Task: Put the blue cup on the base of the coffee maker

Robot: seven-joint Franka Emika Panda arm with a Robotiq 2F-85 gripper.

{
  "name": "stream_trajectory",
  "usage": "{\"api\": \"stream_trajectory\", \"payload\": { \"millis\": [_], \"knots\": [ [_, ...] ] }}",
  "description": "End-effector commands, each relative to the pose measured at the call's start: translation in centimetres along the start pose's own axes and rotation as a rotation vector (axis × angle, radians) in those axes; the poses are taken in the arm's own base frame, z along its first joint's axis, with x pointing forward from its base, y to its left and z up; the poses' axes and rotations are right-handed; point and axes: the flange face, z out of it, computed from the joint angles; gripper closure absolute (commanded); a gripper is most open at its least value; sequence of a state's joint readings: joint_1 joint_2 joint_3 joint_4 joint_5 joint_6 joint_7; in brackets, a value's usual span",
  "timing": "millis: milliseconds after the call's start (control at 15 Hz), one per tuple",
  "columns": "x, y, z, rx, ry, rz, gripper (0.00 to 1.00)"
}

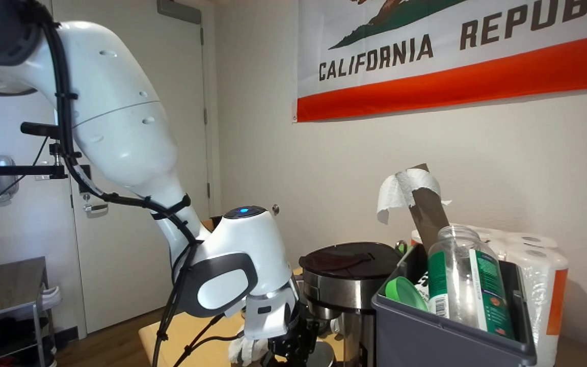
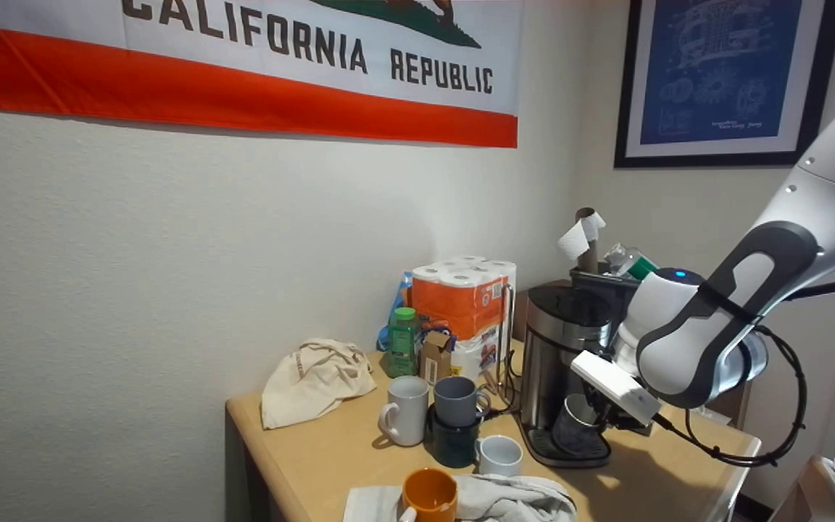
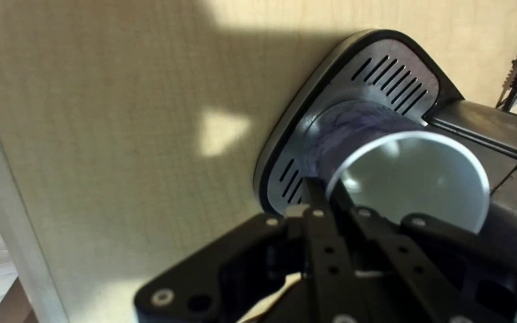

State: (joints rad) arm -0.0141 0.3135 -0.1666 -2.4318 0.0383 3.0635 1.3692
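"One blue cup (image 3: 388,166): state its appearance."

"Form: cylindrical. Exterior: dark blue to violet, with cloudy streaks toward the foot. Interior: pale and glossy, with bright reflections. Rim: round and white."

"Give its location and orientation."

"It is at the slotted metal base (image 3: 343,89) of the coffee maker (image 2: 548,355), in front of the steel body. In an exterior view it appears to lean slightly, rim toward the gripper (image 3: 328,190). Whether its foot bears flat on the base cannot be told."

"Give the state of the jaws."

"They stand close together, with a narrow gap, clamping the cup wall at the rim: one jaw outside, the other inside."

"List the adjacent items."

"Just beside the coffee maker, in an exterior view, a grey bin (image 1: 441,331) contains a clear jar (image 1: 477,290). On the bench (image 2: 323,460), near the base, a small white cup (image 2: 499,455) stands just beside a grey mug (image 2: 455,401) stacked on a dark mug (image 2: 454,444). A light mug (image 2: 406,412) is next to that stack. Behind them stands a pack of paper rolls (image 2: 457,304). At the lower edge of that view, a crumpled cloth (image 2: 515,500) shows on both sides of an orange mug (image 2: 428,495)."
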Motion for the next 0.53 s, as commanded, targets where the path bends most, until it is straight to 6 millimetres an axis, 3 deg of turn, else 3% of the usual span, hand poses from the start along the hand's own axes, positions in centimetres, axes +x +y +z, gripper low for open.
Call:
{"api": "stream_trajectory", "payload": {
  "millis": [0, 467],
  "knots": [
    [0.51, -0.03, 0.92, -0.011, 0.027, -0.002, 0.61],
    [1.34, 0.09, 0.76, -0.027, 0.101, -0.024, 0.10]
  ]
}}
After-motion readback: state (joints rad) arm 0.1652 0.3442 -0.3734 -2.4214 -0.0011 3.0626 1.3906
